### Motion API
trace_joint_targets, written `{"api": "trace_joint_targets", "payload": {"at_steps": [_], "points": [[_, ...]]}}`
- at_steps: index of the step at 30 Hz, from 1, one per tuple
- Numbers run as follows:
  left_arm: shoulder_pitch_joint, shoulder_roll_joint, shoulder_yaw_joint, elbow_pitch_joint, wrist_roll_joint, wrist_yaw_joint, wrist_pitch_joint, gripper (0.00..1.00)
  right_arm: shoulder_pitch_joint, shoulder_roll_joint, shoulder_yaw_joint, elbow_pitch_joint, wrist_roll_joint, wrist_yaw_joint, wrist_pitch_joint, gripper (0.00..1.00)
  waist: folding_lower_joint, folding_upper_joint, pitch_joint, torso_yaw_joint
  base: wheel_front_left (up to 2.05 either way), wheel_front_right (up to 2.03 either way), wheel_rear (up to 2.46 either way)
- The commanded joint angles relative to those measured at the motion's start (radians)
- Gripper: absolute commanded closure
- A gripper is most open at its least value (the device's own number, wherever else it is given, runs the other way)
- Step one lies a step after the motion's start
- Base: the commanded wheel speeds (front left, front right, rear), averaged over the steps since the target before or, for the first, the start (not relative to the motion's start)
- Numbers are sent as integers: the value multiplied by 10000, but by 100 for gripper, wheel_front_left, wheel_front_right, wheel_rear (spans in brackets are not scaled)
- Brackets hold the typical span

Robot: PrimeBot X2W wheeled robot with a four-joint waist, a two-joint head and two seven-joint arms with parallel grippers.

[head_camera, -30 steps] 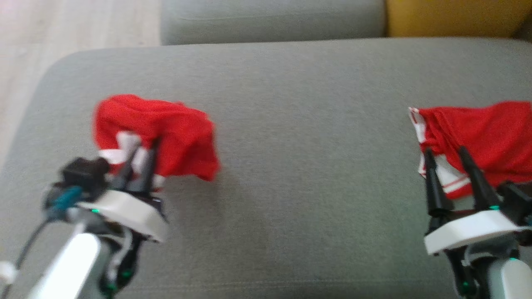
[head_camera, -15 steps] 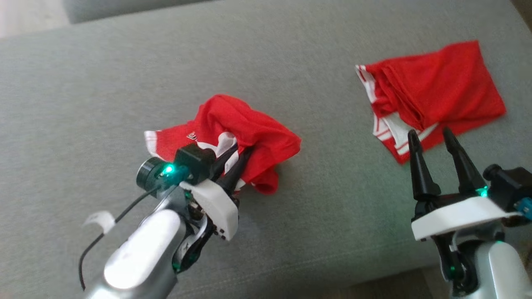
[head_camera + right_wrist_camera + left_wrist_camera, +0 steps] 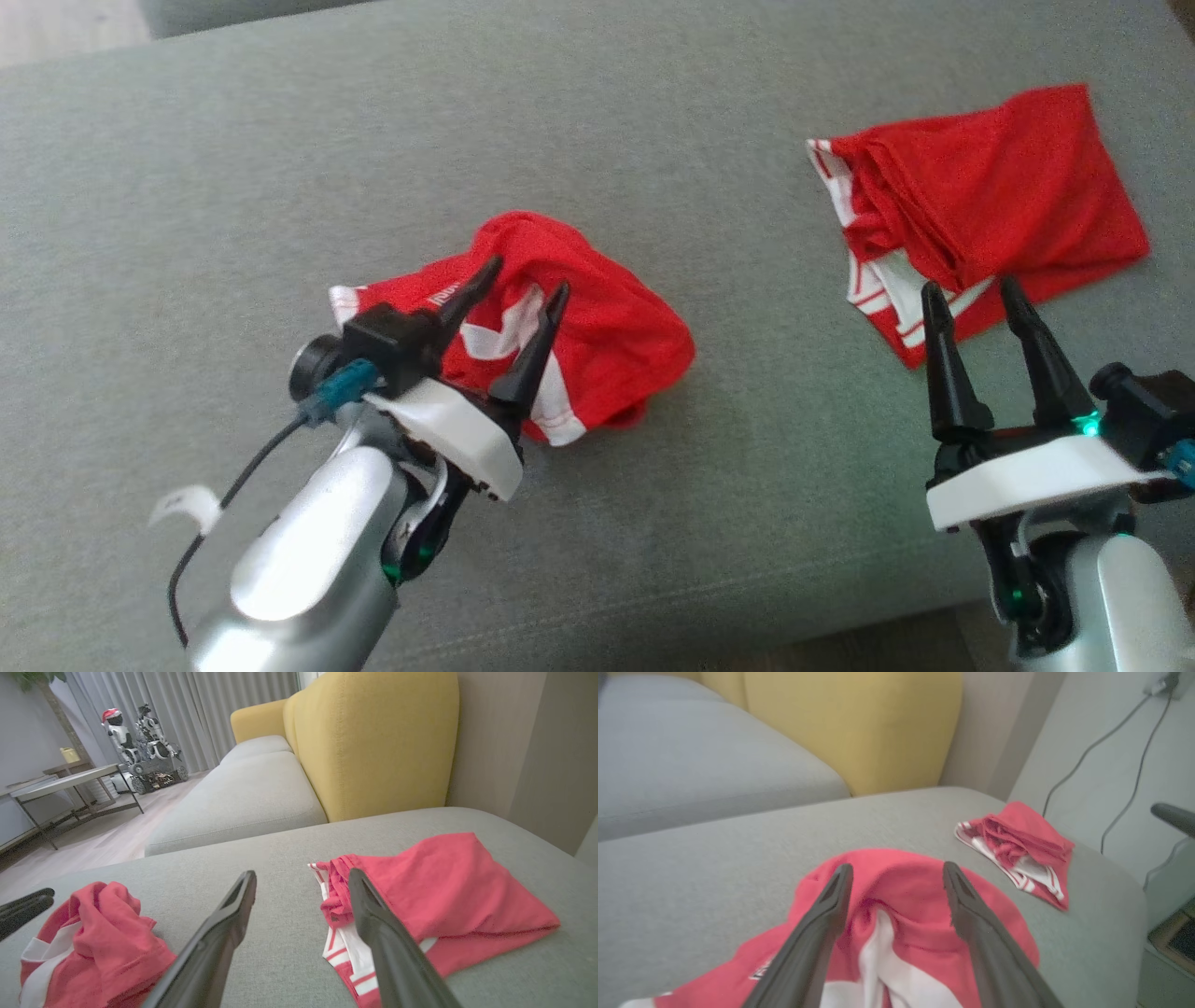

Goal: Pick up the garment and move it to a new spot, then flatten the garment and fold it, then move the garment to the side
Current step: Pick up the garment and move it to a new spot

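A crumpled red garment with white stripes lies on the grey sofa cushion. My left gripper stands open over it, one finger on each side of a white stripe, holding nothing. In the left wrist view the left gripper spreads above the red garment. A second red garment with white trim lies flatter at the right. My right gripper is open, its tips at that cloth's near edge. The right wrist view shows the right gripper, the second garment and the crumpled one.
A yellow backrest and another grey seat stand behind the cushion. The cushion's front edge runs close to my arms. A table and another robot stand far off. Cables hang on the wall.
My left gripper has opened and let go of the crumpled garment, which now rests on the cushion. The head camera tilted and turned earlier. The right gripper stays open.
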Motion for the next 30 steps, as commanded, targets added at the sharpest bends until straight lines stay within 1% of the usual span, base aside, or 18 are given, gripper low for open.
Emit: {"api": "trace_joint_targets", "payload": {"at_steps": [1,5,10,15,19,22,26,30], "points": [[-181,135,463,-421,-18,99,-161,0,-277,-54,165,-318,-99,-7,-15,0,0,0,-237,289,0,0,0],[228,342,1145,-1055,-119,566,-408,0,-214,-54,24,-329,-194,-7,79,0,0,0,-557,790,0,0,0],[680,782,2228,-1579,-147,1190,-500,0,-109,-54,-146,-423,-304,-7,242,0,0,0,-807,1375,0,0,0],[1260,1196,3303,-1982,-129,1566,-518,0,-12,-54,-259,-500,-389,-7,378,0,0,0,-1055,1763,0,0,0],[1976,1473,4081,-2330,-96,1681,-520,0,100,-54,-294,-539,-432,-7,470,0,0,0,-1284,1959,0,0,0],[2604,1706,4412,-2538,-78,1657,-521,0,192,-54,-294,-582,-461,-7,514,0,0,0,-1457,2047,0,0,0],[3295,1977,4430,-2750,-98,1523,-484,0,328,-54,-306,-650,-540,-7,583,0,0,0,-1658,2143,0,0,0],[3700,2140,4266,-3061,-56,1522,-212,0,465,-54,-282,-715,-683,-7,656,0,0,0,-1814,2199,0,0,0]]}}
